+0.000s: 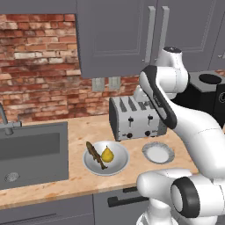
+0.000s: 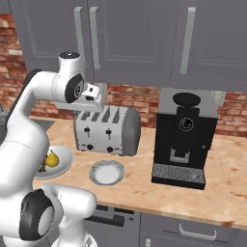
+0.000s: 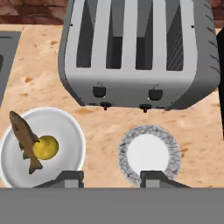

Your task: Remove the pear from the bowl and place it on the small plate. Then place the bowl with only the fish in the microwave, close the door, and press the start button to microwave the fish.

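The pear [image 3: 45,147] lies in the bowl [image 3: 65,127] touching the fish [image 3: 25,139], near the table's front edge, with the plate [image 3: 149,153] just beside for an easy transfer. The fingers [image 3: 72,178] hover high above, apart and empty, giving a view of both dishes before any descent.

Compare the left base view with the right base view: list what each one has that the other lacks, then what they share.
Left base view alone: the sink's faucet, and the whole fish lying beside the pear in the bowl.

Right base view alone: the whole black coffee machine and the stretch of counter to its right.

Shared: the toaster, the small plate, the bowl with the pear, the brick wall, the grey cabinets and the white arm.
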